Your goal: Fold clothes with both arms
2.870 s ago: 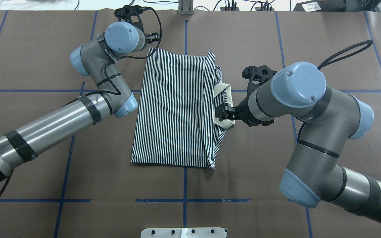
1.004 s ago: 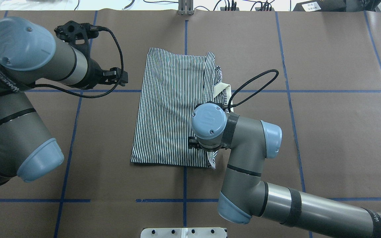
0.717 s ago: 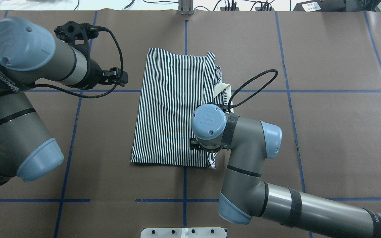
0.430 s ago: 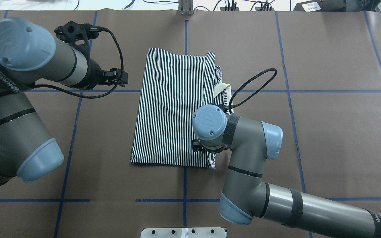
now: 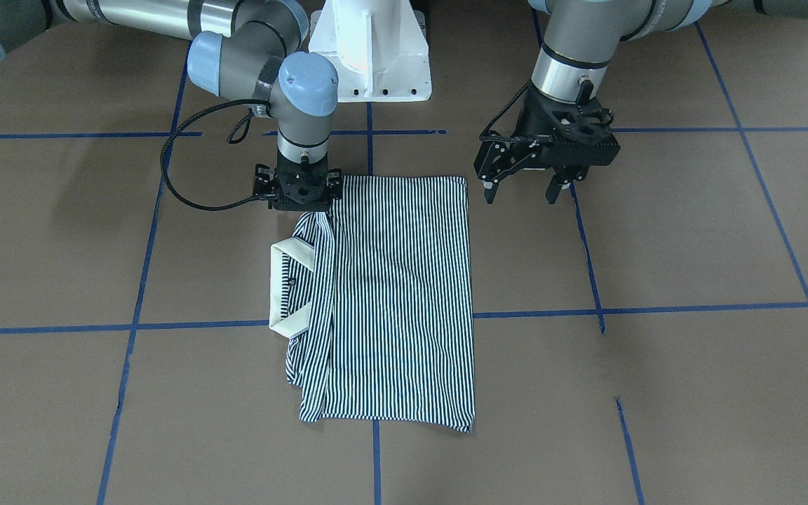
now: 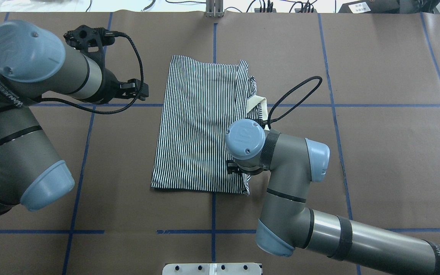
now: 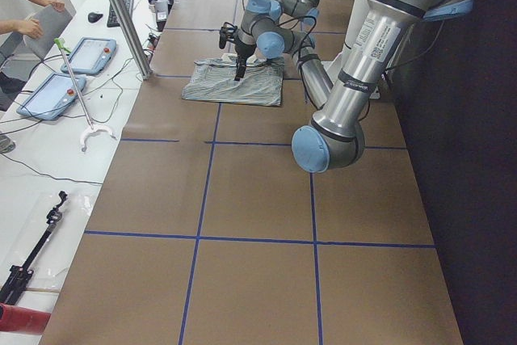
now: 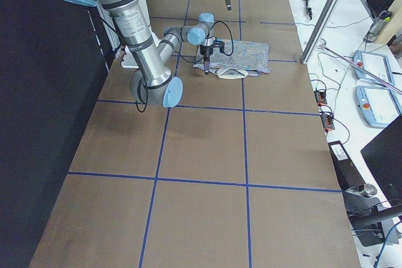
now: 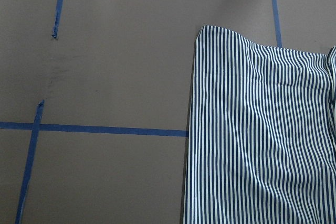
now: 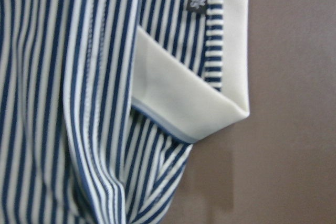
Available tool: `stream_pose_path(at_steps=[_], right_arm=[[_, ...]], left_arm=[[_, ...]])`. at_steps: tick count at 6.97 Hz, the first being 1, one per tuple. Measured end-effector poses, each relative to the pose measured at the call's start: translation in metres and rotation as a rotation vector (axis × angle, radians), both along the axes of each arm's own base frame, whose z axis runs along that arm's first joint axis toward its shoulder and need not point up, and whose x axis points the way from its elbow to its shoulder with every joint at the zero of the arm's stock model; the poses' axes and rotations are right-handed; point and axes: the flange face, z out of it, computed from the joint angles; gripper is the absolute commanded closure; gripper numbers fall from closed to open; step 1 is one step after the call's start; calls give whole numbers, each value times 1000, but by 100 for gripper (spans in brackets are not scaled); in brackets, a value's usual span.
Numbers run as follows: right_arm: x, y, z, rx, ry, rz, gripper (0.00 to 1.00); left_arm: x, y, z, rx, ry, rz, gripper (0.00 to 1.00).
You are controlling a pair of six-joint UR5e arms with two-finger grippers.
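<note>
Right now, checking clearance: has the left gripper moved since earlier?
Yes. The left gripper backed off the shirt, left and toward the robot, to the blue tape line.

I see a brown worktop (image 6: 376, 160) gridded with blue tape lines (image 6: 213, 214). A striped polo shirt (image 6: 197, 126) lies folded flat near its middle, cream collar (image 6: 258, 101) sticking out at robot's right side.

The right arm (image 5: 236, 31) was extended with its forearm low and its wrist turned straight down, the right gripper (image 5: 299, 191) pointing vertically downward — its fingers were hidden under its own body, so their spacing could not be read. The left arm (image 5: 572, 49) hung higher and well apart from it, and the left gripper (image 5: 520, 189) pointed down with both fingers spread wide.
</note>
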Motion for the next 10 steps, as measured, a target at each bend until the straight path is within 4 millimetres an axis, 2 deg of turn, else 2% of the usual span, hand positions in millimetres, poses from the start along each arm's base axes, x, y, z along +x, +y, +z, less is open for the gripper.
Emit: stream_pose_path(at_steps=[2, 3, 4, 6, 7, 8, 10], right_arm=[[45, -12, 28, 46, 38, -46, 0], [55, -14, 26, 61, 30, -51, 0], [56, -19, 9, 77, 5, -48, 0], [28, -50, -37, 106, -37, -27, 0], [7, -67, -46, 120, -58, -19, 0], [-9, -79, -43, 130, -69, -17, 0], [-20, -89, -35, 139, -63, -27, 0]], left_arm=[[3, -1, 2, -5, -1, 4, 0], [3, -1, 0, -2, 2, 5, 0], [2, 0, -1, 0, 3, 6, 0], [-1, 0, 0, 2, -1, 5, 0], [-2, 0, 1, 2, -3, 5, 0], [-2, 0, 2, 2, -5, 5, 0], [-3, 0, 3, 2, -7, 5, 0]])
